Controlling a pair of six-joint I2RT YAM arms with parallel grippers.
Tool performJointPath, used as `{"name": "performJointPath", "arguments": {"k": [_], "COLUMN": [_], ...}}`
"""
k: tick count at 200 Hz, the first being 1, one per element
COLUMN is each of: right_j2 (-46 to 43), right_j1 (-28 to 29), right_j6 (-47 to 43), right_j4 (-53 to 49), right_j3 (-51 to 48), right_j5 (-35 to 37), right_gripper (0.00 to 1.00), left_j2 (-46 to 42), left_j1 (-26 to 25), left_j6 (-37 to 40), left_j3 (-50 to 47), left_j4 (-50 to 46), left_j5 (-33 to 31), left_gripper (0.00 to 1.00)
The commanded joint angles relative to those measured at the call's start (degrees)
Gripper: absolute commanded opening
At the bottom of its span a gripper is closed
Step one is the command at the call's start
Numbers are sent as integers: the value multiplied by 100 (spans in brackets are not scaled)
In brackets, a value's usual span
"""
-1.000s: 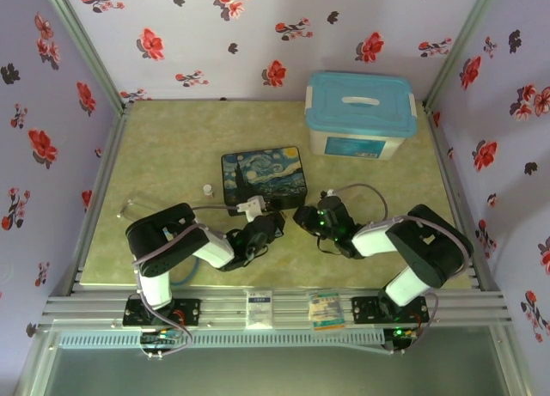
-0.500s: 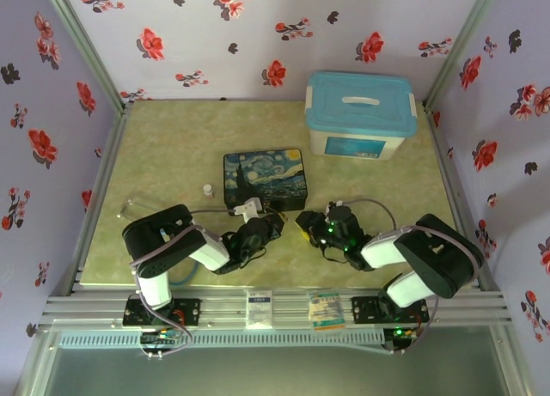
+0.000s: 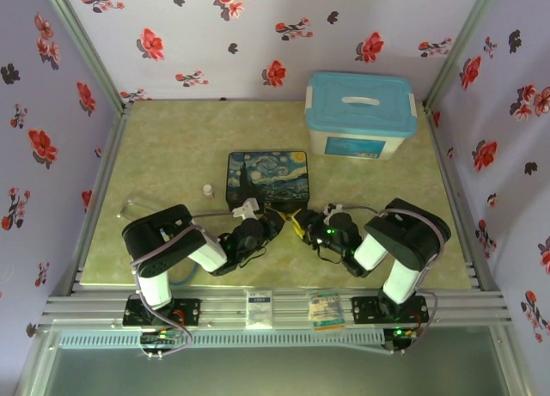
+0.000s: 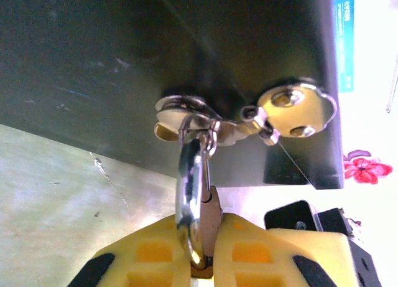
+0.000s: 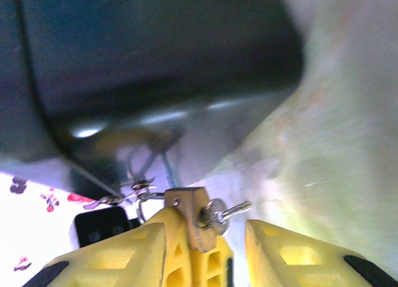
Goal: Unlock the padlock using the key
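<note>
Shift vs a sec ago: right tool point(image 3: 298, 223) turned nearly in place, staying beside left tool point(image 4: 200, 265) at near edge of Starry Night tin point(image 3: 266, 177); insert/turn stage was prob. close. Left tool clamped padlock point(image 4: 196, 206), long axis vertical in left wrist view, shackle point(image 4: 186, 162) up thru tin's hasp point(image 4: 180, 109). Right tool stood open astride key point(image 5: 216, 215), lying approx horizontal, head toward frame right, against padlock body.

Noted: padlock point(image 5: 188, 220) dull brass; key point(image 5: 217, 216) bright bare metal; tin point(image 4: 124, 63) gloss-painted; desk point(image 4: 56, 193) matt, faintly mottled.
</note>
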Motion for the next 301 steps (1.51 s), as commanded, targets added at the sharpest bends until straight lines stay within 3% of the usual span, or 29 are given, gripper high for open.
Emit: {"name": "performJointPath", "arguments": {"k": [1, 29, 73, 112, 155, 192, 250, 262, 301], "right_j2": [129, 365, 252, 288, 241, 246, 336, 271, 188], "right_j1": [60, 146, 151, 168, 195, 230, 351, 344, 305], "right_j6": [102, 122, 68, 147, 324, 469, 1363, 1502, 2082], "right_j4": [369, 385, 372, 381, 378, 377, 382, 380, 376], "right_j3": [66, 121, 83, 222, 313, 360, 437, 416, 364], "right_j5": [235, 307, 453, 540, 576, 768, 601, 595, 461], "right_gripper": [37, 30, 33, 24, 22, 9, 0, 0, 0], "left_j2": [-116, -207, -153, -4, -29, 49, 175, 211, 363], "left_j1": [-9, -9, -8, -50, -88, -114, -180, -193, -210], "left_j6": [-108, -156, -299, -471, -452, -549, -308, -256, -135], "left_j3": [-31, -11, -60, -47, -65, -93, -43, -91, -442], "left_j4": [608, 629, 823, 1131, 1140, 1202, 1199, 1193, 1195], "left_j5": [34, 35, 50, 66, 61, 62, 56, 9, -393], "left_gripper": [0, 0, 0, 0, 0, 0, 0, 11, 22]}}
